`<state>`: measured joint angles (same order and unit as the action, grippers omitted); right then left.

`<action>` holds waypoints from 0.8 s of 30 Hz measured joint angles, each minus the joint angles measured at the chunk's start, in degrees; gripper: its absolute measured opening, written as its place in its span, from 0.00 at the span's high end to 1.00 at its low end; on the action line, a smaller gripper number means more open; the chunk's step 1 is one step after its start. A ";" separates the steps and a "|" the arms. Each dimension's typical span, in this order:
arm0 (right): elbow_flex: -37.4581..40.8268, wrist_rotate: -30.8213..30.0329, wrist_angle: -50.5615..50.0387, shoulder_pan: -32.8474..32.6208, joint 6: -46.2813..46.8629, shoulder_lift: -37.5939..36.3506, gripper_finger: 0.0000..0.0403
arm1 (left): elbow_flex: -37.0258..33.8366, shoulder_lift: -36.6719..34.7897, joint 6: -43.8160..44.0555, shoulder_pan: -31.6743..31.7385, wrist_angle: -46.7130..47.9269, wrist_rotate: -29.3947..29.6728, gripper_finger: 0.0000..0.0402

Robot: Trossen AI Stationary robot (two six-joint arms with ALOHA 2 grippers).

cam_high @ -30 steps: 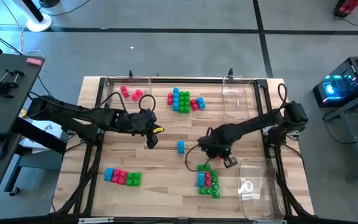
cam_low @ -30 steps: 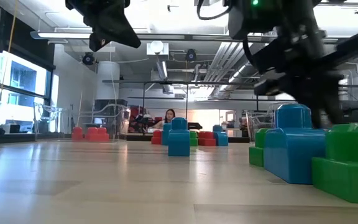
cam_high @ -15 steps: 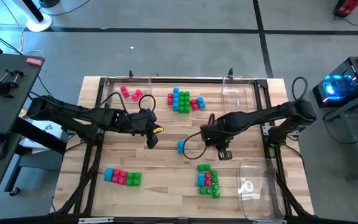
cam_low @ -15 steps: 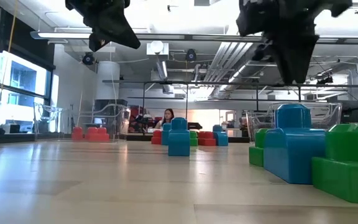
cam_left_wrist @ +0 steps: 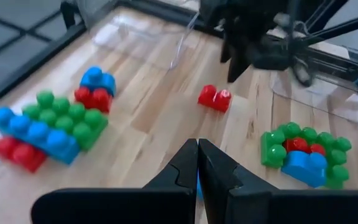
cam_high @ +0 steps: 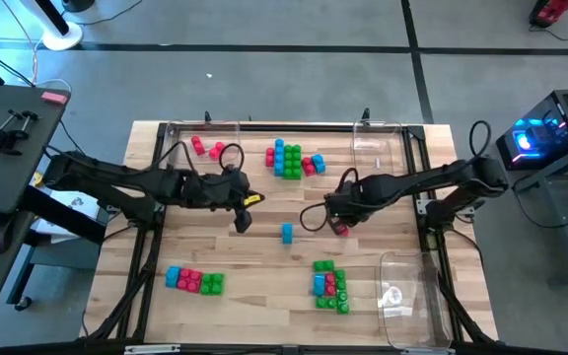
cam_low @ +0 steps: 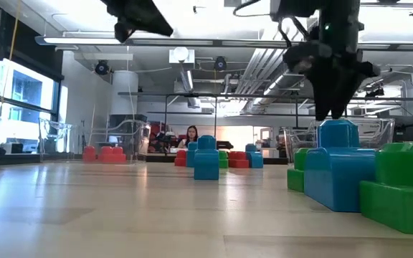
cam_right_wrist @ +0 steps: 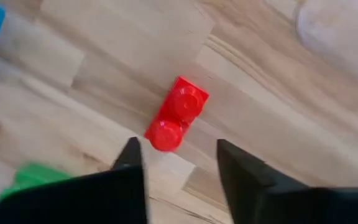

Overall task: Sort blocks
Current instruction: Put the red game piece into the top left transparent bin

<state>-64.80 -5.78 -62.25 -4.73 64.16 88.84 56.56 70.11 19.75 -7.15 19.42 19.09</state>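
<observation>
A red two-stud brick (cam_right_wrist: 176,113) lies flat on the wood just ahead of my open right gripper (cam_right_wrist: 180,163), which hovers over it (cam_high: 341,229) right of the table's centre. A single blue brick (cam_high: 286,233) stands to its left. My left gripper (cam_high: 242,221) hangs shut (cam_left_wrist: 197,163) above bare wood left of centre. Mixed clusters of blocks sit at the far middle (cam_high: 291,160), the near left (cam_high: 193,281) and the near right (cam_high: 330,286). Loose red bricks (cam_high: 207,149) lie at the far left.
Clear plastic trays sit at the far right (cam_high: 378,153), the near right (cam_high: 404,296) and the far left corner (cam_high: 180,130). Bare wood lies between the two grippers and along the near middle. In the low view a person (cam_low: 191,135) shows far behind the table.
My right gripper has moved from beside the near-right cluster toward the far edge and slightly left, and now stands over a red brick that lies on the wood there. My left gripper has risen a little. The block clusters have stayed where they were.
</observation>
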 joint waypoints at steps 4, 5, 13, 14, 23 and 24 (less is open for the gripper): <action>3.48 1.11 2.89 -0.18 6.69 0.70 0.56 | 1.29 -0.03 -3.80 0.58 0.42 0.02 1.00; 4.62 1.39 3.52 -0.24 8.82 0.87 0.52 | 1.46 -0.03 -4.09 0.76 0.44 0.01 1.00; 12.57 4.59 16.48 -0.52 19.02 0.94 0.41 | 1.68 -0.05 -4.38 1.62 0.69 0.03 1.00; 13.34 4.74 17.89 -0.52 19.97 0.94 0.41 | 1.68 -0.05 -4.42 1.71 0.63 0.02 1.00; 19.20 3.77 20.96 -0.46 22.57 0.94 0.50 | 1.68 -0.05 -2.20 3.97 -1.44 0.09 1.00; 19.49 3.58 21.21 -0.46 22.50 0.91 0.52 | 1.68 -0.05 -1.75 4.26 -2.08 0.08 1.00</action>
<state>-45.31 -2.19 -41.04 -5.19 86.67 89.75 58.24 70.06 18.00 -2.89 17.34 19.16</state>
